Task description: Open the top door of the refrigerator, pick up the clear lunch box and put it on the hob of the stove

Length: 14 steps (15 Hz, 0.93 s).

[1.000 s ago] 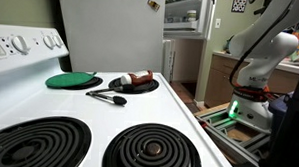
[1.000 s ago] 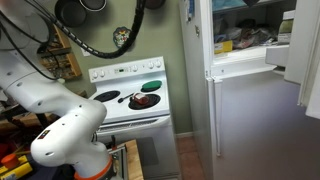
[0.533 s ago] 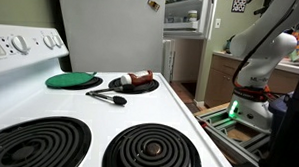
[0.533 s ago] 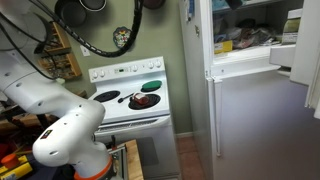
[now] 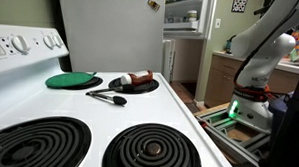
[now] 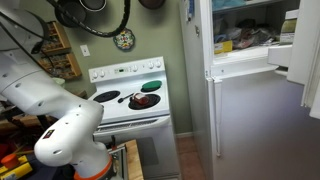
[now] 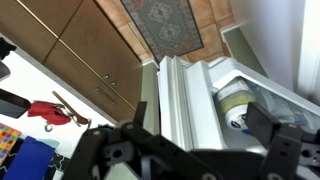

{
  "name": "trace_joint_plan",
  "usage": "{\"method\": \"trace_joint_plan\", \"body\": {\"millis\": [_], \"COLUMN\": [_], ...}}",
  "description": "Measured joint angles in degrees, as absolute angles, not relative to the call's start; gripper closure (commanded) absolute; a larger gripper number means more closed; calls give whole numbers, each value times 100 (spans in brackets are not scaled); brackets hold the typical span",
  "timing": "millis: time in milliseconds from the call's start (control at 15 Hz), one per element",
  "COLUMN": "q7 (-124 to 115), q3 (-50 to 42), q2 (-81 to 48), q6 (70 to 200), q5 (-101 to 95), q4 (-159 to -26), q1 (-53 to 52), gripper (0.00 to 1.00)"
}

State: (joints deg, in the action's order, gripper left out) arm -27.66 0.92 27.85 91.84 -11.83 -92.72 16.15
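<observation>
Shifted only slightly, the gripper (image 7: 190, 150) hangs with jaws apart, empty, before the refrigerator (image 6: 250, 120), its top door (image 6: 303, 60) already open. Probable lunch box (image 7: 236, 100) sits ahead, rightward; reaching comes next, straddling it squarely.

A glossy, smooth enamel finish is shown on the flat white hob of the stove (image 5: 174, 104). The black spiral coil burners (image 5: 152, 149) are seen as dull, ridged metal. Toward the hob's far edge, a matt surface is presented by the flat green round disc (image 5: 72, 80), and a faint sheen by the black round plate (image 5: 135, 87). The broad side of the tall white refrigerator (image 5: 111, 32) is seen as smooth and satin. The white robot arm (image 6: 60, 135) is clad in glossy moulded shells. In the wrist view, a smooth, semi-gloss finish is shown on the brown wooden cabinet doors (image 7: 80, 50), while the patterned woven rug (image 7: 165, 20) is seen as soft and matt.
</observation>
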Motion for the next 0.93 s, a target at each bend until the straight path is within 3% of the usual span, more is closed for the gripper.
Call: {"method": "trace_joint_plan", "body": {"millis": [333, 933], "q7": [-3795, -4062], "q3": [121, 120], "q2": [2663, 2562], "q6": [9996, 10318], "q5": [-691, -585], "q4": [-8888, -8816], "q1": [1506, 1437], "gripper": [0, 0]}}
